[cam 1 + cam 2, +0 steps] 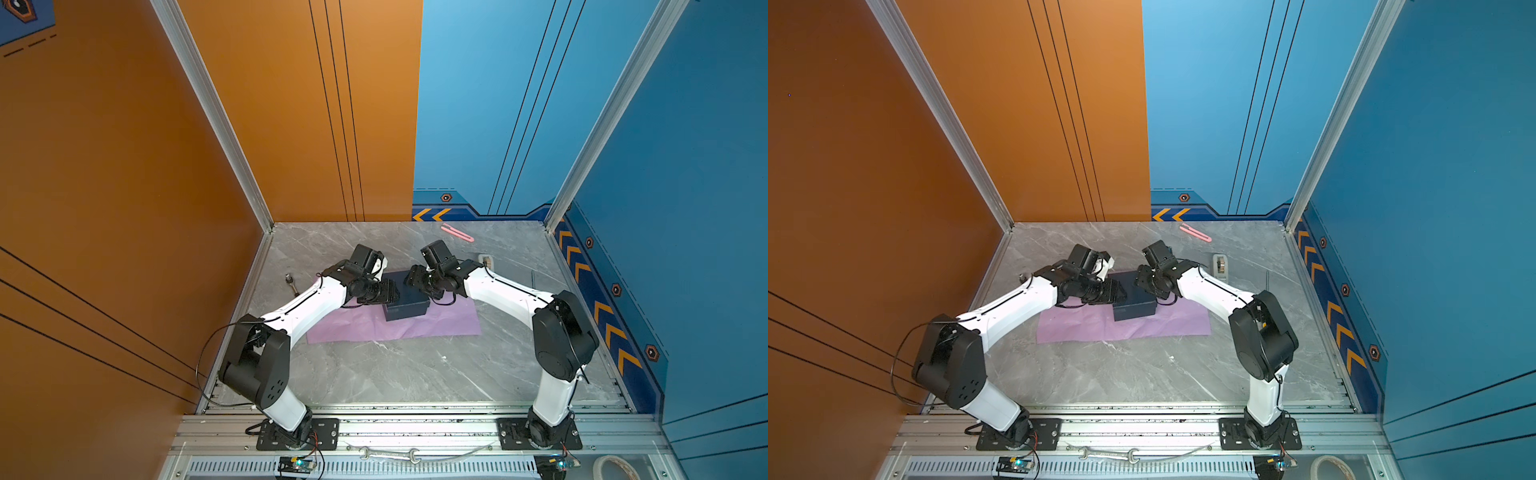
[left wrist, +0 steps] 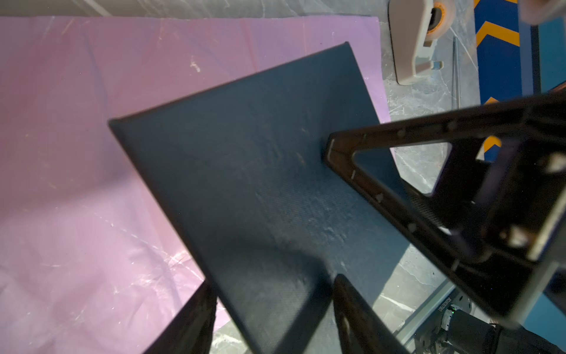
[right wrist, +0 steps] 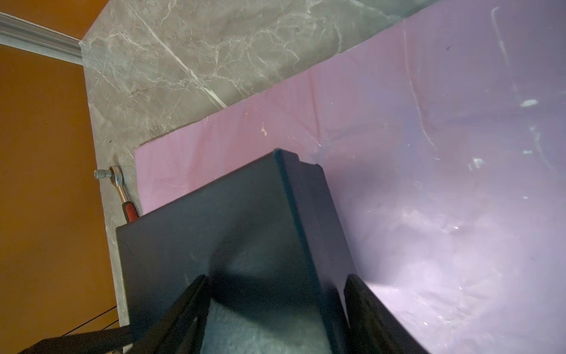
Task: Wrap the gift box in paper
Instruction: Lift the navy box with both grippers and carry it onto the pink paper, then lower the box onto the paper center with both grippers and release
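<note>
Grey marble bench is carrying the lilac paper spread flat, and the gift box is being held over its middle. Now the left claw and the right claw are pinching it from opposite sides.

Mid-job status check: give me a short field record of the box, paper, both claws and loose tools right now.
paper: lilac sheet spread flat on the table, unfolded
gift box: dark, lid on, over the middle of the paper; resting or lifted unclear
left claw: astride the box's left side; grip unclear
right claw: astride the box's right side; grip unclear
tape dispenser: on the table, right of the paper
cutter: pink, at the table's far edge
wrapping: not started
</note>
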Motion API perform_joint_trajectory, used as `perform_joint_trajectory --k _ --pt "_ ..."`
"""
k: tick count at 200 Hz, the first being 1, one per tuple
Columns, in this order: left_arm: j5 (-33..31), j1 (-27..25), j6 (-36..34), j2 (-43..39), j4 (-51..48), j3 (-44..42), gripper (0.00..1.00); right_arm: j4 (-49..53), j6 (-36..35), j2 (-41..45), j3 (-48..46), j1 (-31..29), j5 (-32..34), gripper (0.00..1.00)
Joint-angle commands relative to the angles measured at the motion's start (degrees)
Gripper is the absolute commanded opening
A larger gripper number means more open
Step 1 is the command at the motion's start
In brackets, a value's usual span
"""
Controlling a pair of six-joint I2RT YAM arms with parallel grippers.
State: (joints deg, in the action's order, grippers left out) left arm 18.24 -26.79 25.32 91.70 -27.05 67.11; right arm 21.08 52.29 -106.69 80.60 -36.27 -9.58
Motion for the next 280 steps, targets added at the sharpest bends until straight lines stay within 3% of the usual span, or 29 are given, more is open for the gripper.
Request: perform_joint_trajectory --k 1,80,280 --pt "5.65 -0.49 -1.35 -1.53 5.77 -1.16 0.61 -7.14 -0.09 -1.67 3.12 -3.06 -6.69 0.71" --pt "4.96 3.65 -2.89 0.55 7.8 -3.01 0.61 -7.73 -0.17 -3.24 2.73 -5.51 -4.61 0.7" --pt "5.9 3.67 -0.42 3.84 11.27 -5.28 0.61 -7.02 -1.4 -4.66 2.66 -4.86 -3.95 0.7"
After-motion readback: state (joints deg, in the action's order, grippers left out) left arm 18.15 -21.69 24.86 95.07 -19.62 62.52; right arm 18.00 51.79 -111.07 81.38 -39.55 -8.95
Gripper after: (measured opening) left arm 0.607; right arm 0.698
